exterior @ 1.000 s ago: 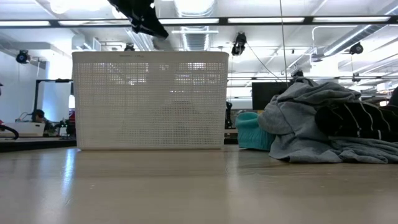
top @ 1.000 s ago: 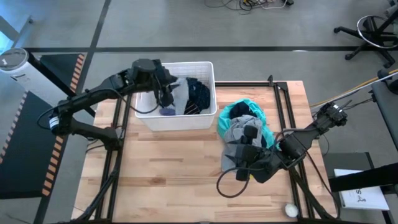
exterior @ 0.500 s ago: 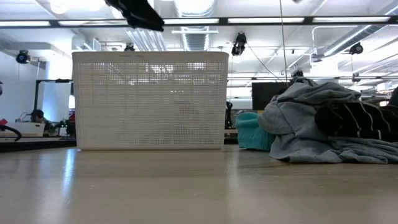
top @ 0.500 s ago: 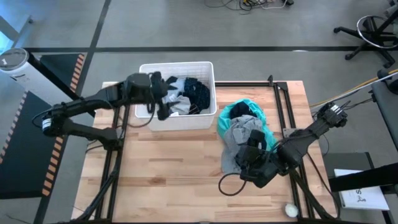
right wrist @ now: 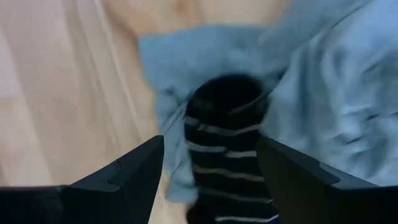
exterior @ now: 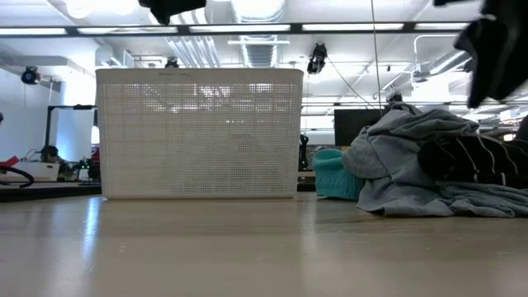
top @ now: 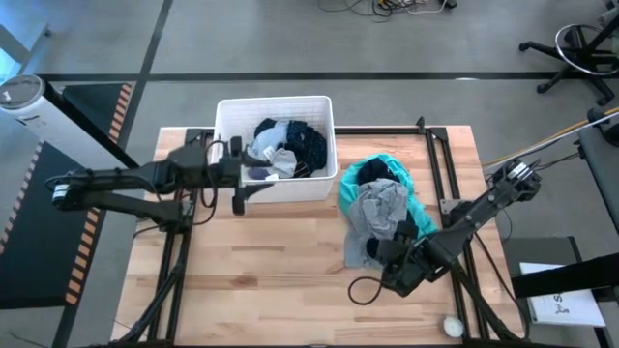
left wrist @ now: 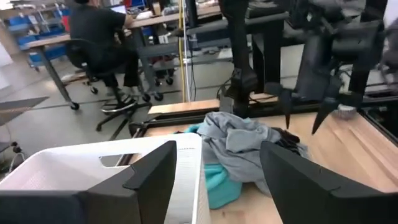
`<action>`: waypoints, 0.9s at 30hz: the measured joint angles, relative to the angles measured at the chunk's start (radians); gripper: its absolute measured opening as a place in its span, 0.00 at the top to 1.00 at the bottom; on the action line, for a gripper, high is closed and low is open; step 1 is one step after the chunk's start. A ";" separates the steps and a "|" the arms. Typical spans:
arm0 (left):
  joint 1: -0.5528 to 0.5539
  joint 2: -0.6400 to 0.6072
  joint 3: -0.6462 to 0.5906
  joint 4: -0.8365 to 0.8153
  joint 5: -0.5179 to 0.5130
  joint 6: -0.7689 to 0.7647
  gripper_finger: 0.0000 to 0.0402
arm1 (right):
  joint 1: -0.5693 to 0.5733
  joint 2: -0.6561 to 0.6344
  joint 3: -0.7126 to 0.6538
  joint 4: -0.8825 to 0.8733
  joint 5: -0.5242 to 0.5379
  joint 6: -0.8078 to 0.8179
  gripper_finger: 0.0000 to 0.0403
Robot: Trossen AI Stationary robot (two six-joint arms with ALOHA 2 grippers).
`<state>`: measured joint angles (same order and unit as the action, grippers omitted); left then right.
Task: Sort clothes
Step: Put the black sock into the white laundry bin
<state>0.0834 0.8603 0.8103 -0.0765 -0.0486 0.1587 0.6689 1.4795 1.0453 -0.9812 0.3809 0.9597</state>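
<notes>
A white bin [top: 227, 114] at the table's far side holds navy, grey and lavender clothes [top: 286, 147]. To its right lies a pile: a teal garment [top: 379, 168], a grey one [top: 375, 211] and a black striped one [right wrist: 224, 155]. My right gripper [right wrist: 210, 142] is open and points steeply down over the black striped garment, a finger on either side of it; whether it touches, I cannot tell. It shows in the high view at the pile's near edge [top: 392, 253]. My left gripper [top: 246, 180] hovers open and level at the bin's near left corner, holding nothing.
A small white ball [top: 452, 327] lies near the table's near right corner. Bare wood [top: 261, 261] stretches in front of the bin. A black frame rail [top: 440, 174] runs along the table's right side. A seated person [left wrist: 102, 37] shows in the room beyond.
My left gripper has drawn back from over the bin toward the table's near side, tipping up to level. My right gripper has sunk toward the black striped garment, shifting toward the near edge and rolling its wrist.
</notes>
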 joint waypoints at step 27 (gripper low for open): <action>-0.025 -0.038 -0.074 0.024 -0.125 -0.044 0.49 | -0.002 -0.003 -0.058 -0.002 -0.190 0.040 0.97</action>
<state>0.0586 0.8218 0.7361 -0.0521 -0.1738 0.1146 0.6674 1.4769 0.9869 -0.9832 0.1905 0.9994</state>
